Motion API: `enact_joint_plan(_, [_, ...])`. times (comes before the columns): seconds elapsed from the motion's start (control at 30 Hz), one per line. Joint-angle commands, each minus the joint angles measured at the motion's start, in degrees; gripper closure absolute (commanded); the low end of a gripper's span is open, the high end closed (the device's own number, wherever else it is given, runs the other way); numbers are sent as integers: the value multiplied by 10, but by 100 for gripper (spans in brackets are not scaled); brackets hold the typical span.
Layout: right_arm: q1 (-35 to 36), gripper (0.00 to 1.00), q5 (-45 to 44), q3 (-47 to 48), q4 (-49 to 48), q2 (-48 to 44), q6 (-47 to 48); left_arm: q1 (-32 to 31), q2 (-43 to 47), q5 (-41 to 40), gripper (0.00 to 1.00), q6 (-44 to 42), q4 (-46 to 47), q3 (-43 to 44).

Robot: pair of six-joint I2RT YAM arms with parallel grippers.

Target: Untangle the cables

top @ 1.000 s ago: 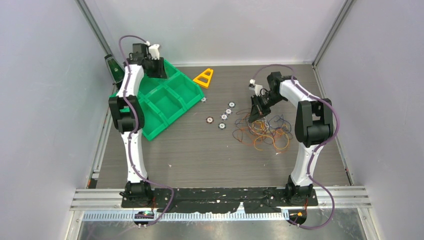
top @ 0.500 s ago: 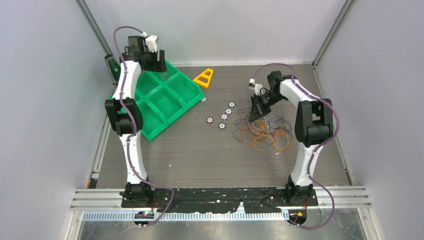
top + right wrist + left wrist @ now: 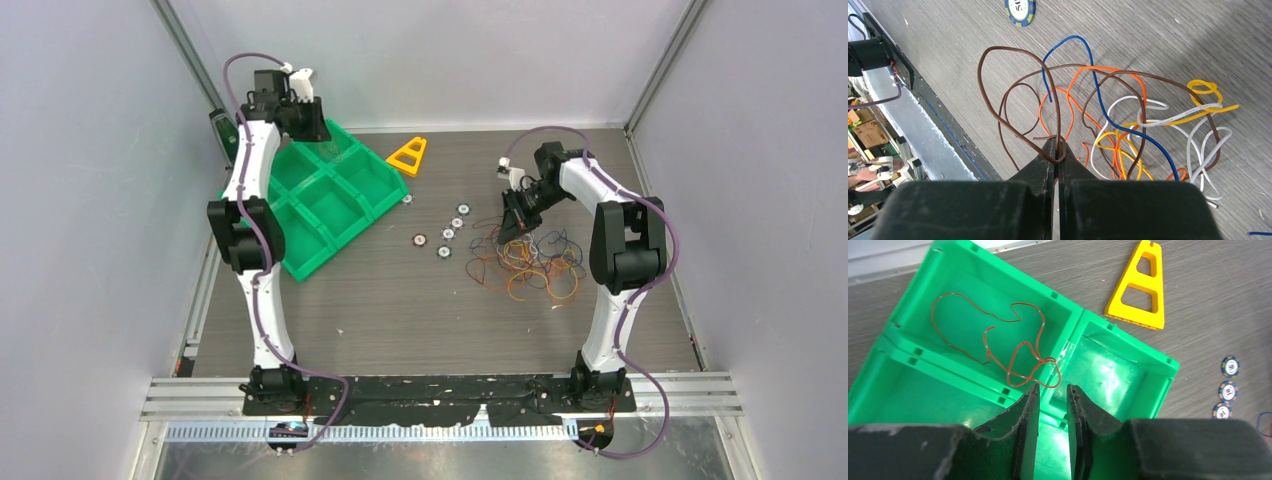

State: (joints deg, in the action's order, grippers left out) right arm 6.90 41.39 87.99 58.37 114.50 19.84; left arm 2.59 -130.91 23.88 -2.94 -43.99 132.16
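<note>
The tangle of thin cables [image 3: 530,262] lies on the table right of centre; in the right wrist view it shows brown, orange, blue, white and yellow loops. My right gripper [image 3: 513,222] [image 3: 1057,145] is shut on a dark brown cable [image 3: 1013,90] at the bunch's far edge. One red cable [image 3: 1013,347] lies loose in a back compartment of the green tray [image 3: 973,270]. My left gripper [image 3: 312,128] [image 3: 1052,388] hangs open and empty above that tray, its jaws a small gap apart.
A yellow triangular frame [image 3: 408,156] lies behind the table's middle. Several small round ringed discs [image 3: 447,233] lie between the tray [image 3: 350,215] and the cables. Grey walls enclose the table on three sides.
My left gripper has risen and drawn back over the tray's far corner. The right arm and the cable bunch have stayed still.
</note>
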Motion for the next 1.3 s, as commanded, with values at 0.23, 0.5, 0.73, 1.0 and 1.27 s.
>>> enact_joint_plan(0.23, [-2,95,-21,44,14,6,16,4,-81,32,74,133,23,56])
enact_joint_plan(0.5, [-2,95,-42,59,22,15,23,16,-94,-36,71,211,93,50])
enact_joint_plan(0.73, [-2,95,-66,54,26,9,34,32,-118,-77,67,244,157,58])
enact_joint_plan(1.0, [-2,95,-45,66,37,-1,54,32,-63,45,46,216,197,38])
enact_joint_plan(1.27, [1,95,75,125,42,-57,82,-6,178,120,1,26,224,-118])
